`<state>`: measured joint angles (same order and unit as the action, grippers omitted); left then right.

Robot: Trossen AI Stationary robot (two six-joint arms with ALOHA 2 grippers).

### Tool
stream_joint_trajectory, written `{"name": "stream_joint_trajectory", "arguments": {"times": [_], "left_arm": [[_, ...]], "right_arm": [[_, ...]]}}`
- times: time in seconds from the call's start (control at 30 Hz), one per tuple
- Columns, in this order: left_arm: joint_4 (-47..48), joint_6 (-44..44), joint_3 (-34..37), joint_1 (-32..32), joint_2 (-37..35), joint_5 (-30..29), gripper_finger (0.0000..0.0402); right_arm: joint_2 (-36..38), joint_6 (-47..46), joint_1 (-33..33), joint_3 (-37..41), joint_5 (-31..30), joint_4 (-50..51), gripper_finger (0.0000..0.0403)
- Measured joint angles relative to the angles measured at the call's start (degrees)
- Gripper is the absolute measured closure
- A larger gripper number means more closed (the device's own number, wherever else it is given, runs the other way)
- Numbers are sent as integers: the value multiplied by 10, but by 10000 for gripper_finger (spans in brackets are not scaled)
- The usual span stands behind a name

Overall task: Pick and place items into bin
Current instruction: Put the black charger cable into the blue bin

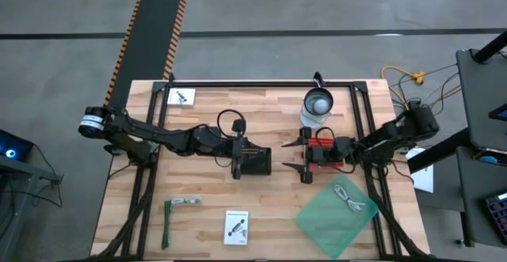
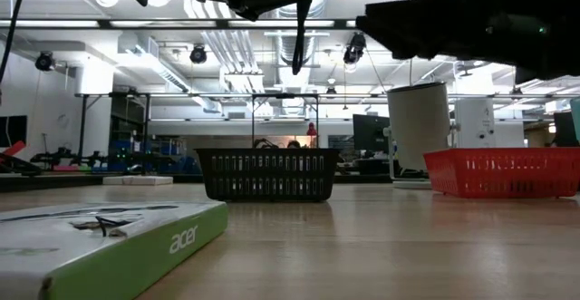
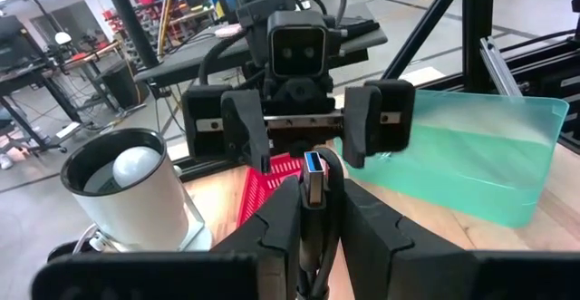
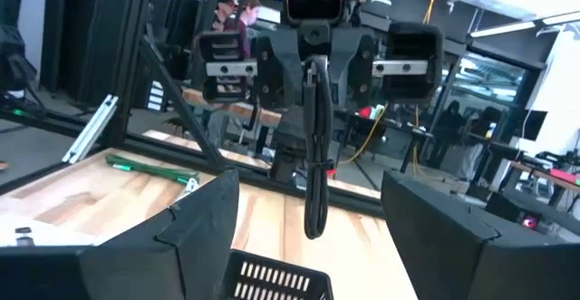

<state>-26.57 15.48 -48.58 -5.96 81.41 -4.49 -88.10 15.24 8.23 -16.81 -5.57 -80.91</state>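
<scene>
Your left gripper (image 3: 313,223) is clamped on a dark USB cable (image 3: 314,178), plug end sticking up between the fingers, with the rest hanging in a loop above the black mesh bin (image 1: 253,161) mid-table. Your right gripper (image 1: 302,155) faces it from just beside the red basket (image 1: 324,145), fingers spread wide and holding nothing. Still out on the wood: the green strip tool (image 1: 169,223) and a white box (image 1: 237,226) near the front edge.
</scene>
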Motion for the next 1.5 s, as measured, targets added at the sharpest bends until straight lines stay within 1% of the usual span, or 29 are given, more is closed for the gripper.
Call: {"name": "stream_joint_trajectory", "arguments": {"times": [0.23, 0.33, 0.53, 0.67, 0.73, 1.0, 1.13, 1.5], "left_arm": [[0, -1, 1, 0, 0, 2, 357], [0, -1, 2, 0, 0, 2, 357], [0, -1, 2, 0, 0, 4, 357], [0, -1, 2, 0, 0, 3, 357], [0, -1, 2, 0, 0, 3, 357], [-3, -1, 2, 0, 0, 3, 357], [-2, -1, 2, 0, 0, 3, 357], [-2, -1, 3, 0, 0, 1, 357]], "right_arm": [[-87, 23, -1, -72, -7, 1, 147], [-102, 32, -4, -88, -31, 1, 150], [-101, 14, -20, -95, -34, 2, 156], [-103, 10, -22, -100, -15, 4, 154], [-105, 3, -21, -111, 0, 14, 154], [-115, -2, -24, -158, -4, 82, 158], [-115, -2, -24, -181, -4, 134, 165], [-115, -3, -24, -184, -4, 143, 198]]}}
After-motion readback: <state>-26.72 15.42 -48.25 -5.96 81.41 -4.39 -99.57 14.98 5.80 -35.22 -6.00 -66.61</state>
